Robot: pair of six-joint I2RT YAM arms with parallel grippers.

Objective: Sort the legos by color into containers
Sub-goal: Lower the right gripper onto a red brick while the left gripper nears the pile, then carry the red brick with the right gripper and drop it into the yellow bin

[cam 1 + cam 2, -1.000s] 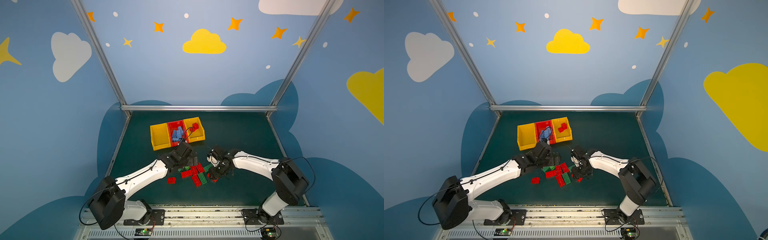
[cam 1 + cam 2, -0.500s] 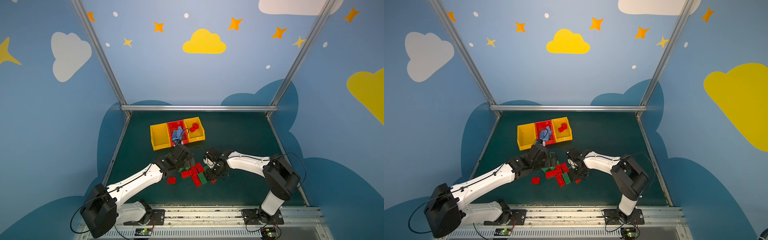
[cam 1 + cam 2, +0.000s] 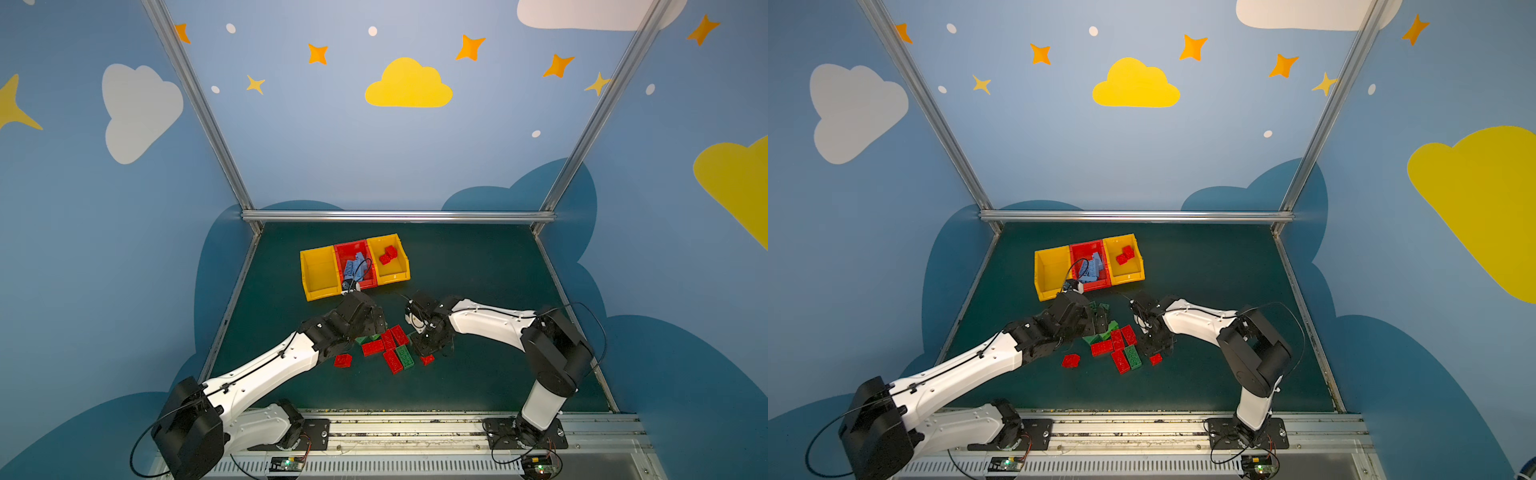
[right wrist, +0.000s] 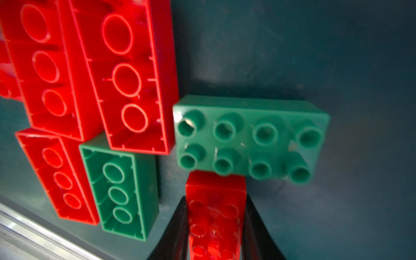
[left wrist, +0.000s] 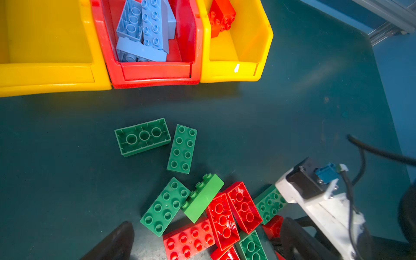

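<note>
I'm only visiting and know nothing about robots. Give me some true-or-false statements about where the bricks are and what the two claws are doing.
1. The red bin holds light blue bricks. True.
2. The left yellow bin is packed full. False: it is empty.
3. The right gripper is closed around a red brick. True.
4. The left gripper is clamped shut. False: it is open, holding nothing.
5. The right yellow bin holds red bricks. True.

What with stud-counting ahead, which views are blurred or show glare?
Right wrist view: soft, worst on the red studded plastic brick in the right gripper. Left wrist view: sharp, one white glare spot on a yellow plastic bin. Both top views: sharp, bricks tiny.
</note>
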